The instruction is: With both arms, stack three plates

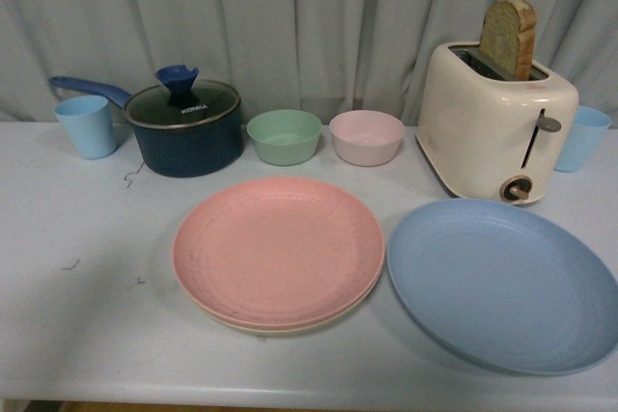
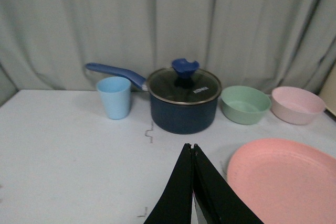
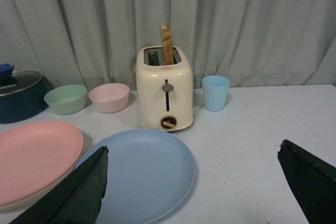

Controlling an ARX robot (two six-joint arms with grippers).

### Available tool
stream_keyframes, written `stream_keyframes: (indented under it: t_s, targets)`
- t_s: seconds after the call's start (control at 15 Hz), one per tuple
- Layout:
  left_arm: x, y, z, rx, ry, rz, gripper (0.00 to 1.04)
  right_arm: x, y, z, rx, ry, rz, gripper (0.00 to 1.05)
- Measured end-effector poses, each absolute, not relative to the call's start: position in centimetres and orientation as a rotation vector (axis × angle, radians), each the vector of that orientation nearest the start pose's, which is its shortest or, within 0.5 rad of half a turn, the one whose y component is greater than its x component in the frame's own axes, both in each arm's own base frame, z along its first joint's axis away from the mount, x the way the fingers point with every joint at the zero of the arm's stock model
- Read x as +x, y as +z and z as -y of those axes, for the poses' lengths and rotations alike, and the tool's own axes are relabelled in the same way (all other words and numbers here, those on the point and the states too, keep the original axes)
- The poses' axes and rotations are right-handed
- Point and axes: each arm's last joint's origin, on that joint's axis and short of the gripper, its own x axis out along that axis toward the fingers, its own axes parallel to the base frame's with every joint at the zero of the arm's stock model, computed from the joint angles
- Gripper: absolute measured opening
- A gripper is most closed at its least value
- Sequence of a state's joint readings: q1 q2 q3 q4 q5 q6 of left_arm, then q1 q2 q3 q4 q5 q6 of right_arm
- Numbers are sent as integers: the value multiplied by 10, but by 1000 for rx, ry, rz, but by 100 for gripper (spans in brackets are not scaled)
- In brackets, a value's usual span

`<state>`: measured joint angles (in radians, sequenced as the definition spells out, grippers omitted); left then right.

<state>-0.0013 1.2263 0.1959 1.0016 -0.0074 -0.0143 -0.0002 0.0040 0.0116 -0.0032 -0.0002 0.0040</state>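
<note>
The pink plate (image 1: 278,246) lies on the cream-beige plate (image 1: 261,327), of which only the rim shows, at the table's middle front. The light blue plate (image 1: 502,282) lies flat to their right, apart from them. Neither arm shows in the front view. My left gripper (image 2: 192,147) is shut and empty, above the table just left of the pink plate (image 2: 286,182). My right gripper (image 3: 191,156) is open and empty, one finger over the near edge of the blue plate (image 3: 142,174), the other over bare table. The pink plate (image 3: 34,158) shows at that view's edge.
Along the back stand a light blue cup (image 1: 87,125), a dark blue lidded saucepan (image 1: 185,127), a mint-green bowl (image 1: 284,136), a pink bowl (image 1: 366,136), a cream toaster (image 1: 494,123) holding a bread slice (image 1: 508,38), and a second blue cup (image 1: 583,137). A grey curtain hangs behind.
</note>
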Motion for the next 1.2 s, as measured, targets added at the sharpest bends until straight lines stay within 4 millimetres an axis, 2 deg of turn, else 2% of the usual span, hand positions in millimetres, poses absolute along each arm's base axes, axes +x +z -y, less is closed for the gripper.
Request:
stream_keyframes:
  t_s: [0.13, 0.27, 0.4, 0.6, 1.2]
  targets:
    - [201, 171, -1, -15, 15, 21, 2, 97, 167, 0, 4, 0, 4, 98]
    - [184, 158, 0, -14, 3, -44, 2, 97, 167, 0, 4, 0, 4, 98]
    - [170, 164, 0, -14, 0, -4, 2, 97, 167, 0, 4, 0, 4, 98]
    - [152, 162, 0, -14, 1, -20, 2, 97, 167, 0, 4, 0, 4, 98]
    - [124, 170, 0, -14, 0, 8, 2, 97, 167, 0, 4, 0, 4, 98]
